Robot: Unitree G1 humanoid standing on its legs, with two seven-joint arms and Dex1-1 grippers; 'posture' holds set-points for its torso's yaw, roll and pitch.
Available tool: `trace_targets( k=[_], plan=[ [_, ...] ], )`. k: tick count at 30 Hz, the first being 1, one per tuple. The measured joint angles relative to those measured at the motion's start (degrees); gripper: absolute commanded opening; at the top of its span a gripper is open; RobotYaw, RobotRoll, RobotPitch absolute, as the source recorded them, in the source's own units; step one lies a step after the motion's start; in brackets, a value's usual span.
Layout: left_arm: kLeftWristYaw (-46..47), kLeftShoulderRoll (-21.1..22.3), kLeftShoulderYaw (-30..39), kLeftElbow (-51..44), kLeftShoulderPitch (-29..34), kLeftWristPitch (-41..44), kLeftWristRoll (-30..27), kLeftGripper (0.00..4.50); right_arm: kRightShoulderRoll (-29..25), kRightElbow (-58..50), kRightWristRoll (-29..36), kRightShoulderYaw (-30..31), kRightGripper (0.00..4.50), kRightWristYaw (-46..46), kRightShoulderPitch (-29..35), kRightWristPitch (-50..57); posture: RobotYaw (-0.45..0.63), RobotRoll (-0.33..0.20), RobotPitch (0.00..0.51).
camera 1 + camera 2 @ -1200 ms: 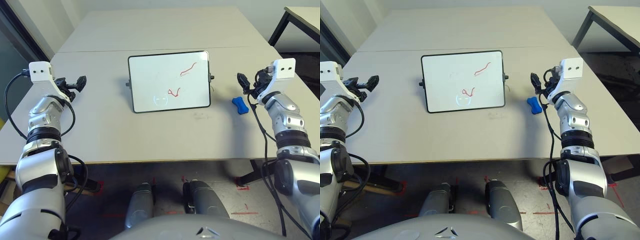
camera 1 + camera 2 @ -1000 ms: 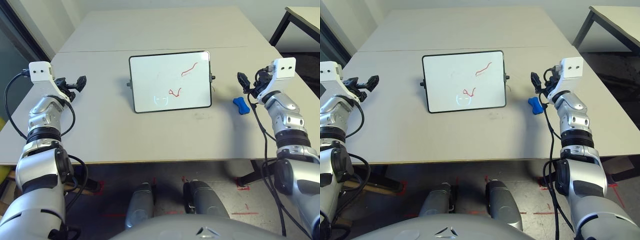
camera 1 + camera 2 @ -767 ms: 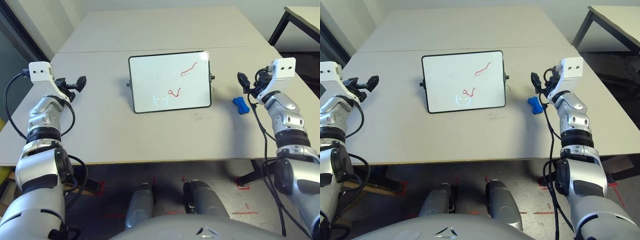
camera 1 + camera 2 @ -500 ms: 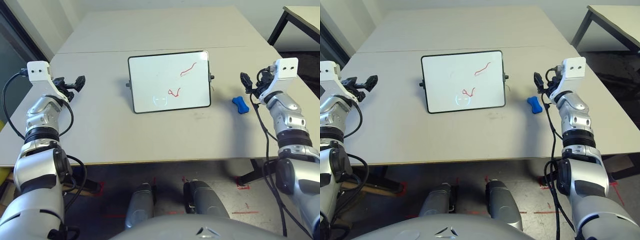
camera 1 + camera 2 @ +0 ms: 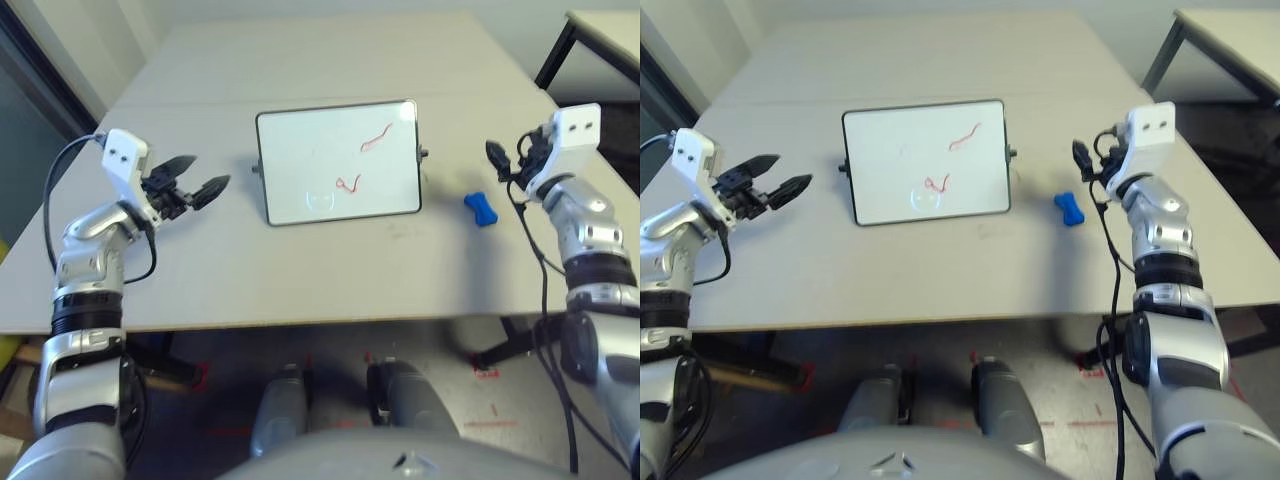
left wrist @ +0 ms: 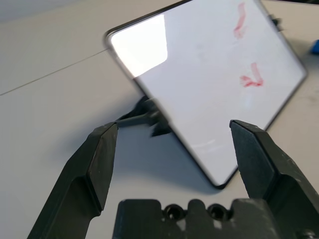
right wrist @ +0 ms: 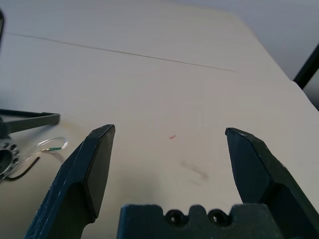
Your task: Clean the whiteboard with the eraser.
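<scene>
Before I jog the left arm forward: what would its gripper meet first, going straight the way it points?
Probably the whiteboard, at its left side near the knob; height above the table is unclear.

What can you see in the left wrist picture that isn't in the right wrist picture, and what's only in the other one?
Only the left wrist view: the red scribbles on the whiteboard, and a bit of the blue eraser at the edge.

Only the right wrist view: thin loose wires and a small red mark on the table.

Both: the pale table with a thin seam line across it, and two open black fingers, the left gripper's in one and the right gripper's in the other.
</scene>
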Motion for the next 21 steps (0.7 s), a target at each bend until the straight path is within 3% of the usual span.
trace_targets(
  k=[8, 14, 21],
  plan=[
    [-2.76, -0.83, -6.85, -7.34, 3.79, 2.92, -0.27, 4.50, -2.27, -10.29, -3.99, 5.86, 4.48, -0.90, -2.09, 18.18, -0.17, 0.000, 0.085],
    [-3.18, -0.83, -8.38, -7.31, 3.84, 2.44, 0.43, 4.50, -6.83, -20.80, -6.18, 12.86, 4.48, 1.52, -4.93, 45.69, -0.19, 0.000, 0.085],
    [-3.18, -1.30, -9.40, -7.12, 3.41, 1.22, 1.23, 4.50, -7.94, -27.33, -3.13, 13.26, 4.48, 3.52, -10.90, 71.10, -0.19, 0.000, 0.090]
  ],
)
